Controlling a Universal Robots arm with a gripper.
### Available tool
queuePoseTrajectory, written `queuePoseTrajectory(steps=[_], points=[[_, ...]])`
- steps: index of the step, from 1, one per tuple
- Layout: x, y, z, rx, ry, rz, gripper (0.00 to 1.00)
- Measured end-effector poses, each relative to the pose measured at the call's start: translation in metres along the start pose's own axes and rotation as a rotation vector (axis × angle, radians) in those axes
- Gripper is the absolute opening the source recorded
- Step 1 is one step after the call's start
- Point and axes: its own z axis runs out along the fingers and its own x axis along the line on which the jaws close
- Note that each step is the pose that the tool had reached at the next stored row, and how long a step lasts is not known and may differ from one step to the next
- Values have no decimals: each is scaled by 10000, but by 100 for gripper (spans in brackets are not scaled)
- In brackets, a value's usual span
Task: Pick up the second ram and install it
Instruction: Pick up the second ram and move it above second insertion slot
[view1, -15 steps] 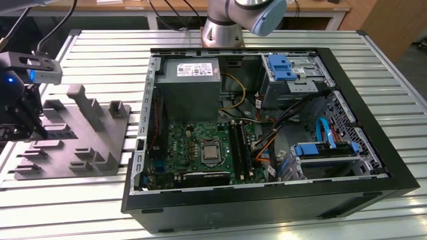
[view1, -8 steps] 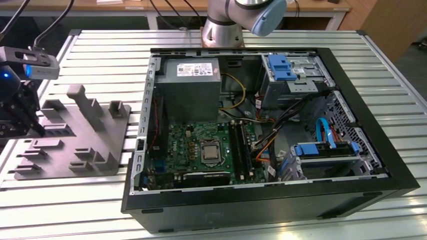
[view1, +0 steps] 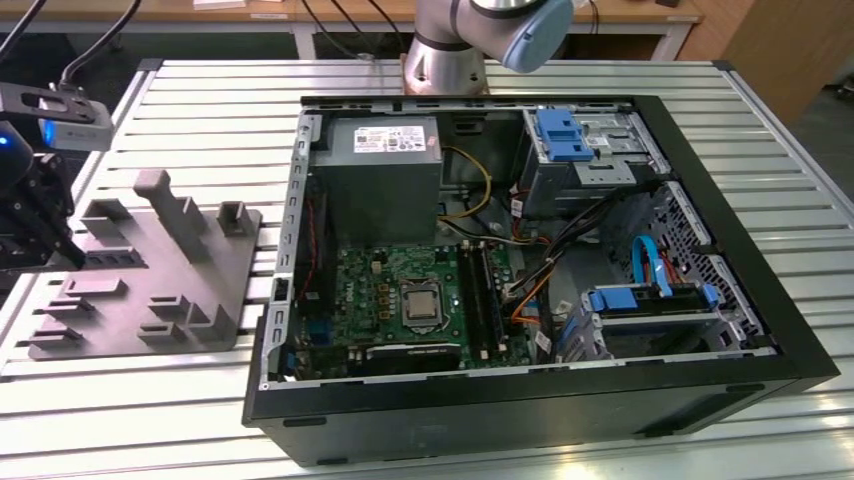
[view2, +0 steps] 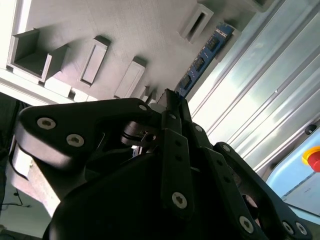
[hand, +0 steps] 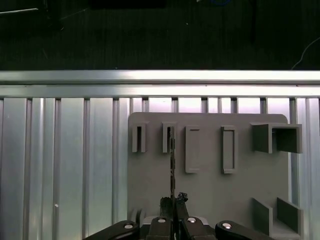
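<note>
Nearest the lens in the first wrist view, the gripper is seen with its jaws drawn narrow onto the near end of the second ram. A grey fixture is spread beneath on the slatted table. In the exterior view an open computer case is set just beside the fixture; a green motherboard, a grey power supply and blue drive cages are held in it. The ram, dark blue with black chips, is stood on edge, its far end free above the fixture slots.
</note>
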Motion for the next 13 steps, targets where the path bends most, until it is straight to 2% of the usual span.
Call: queuePoseTrajectory(steps=[13], points=[[0, 4, -137, -1, 0, 0, 14]])
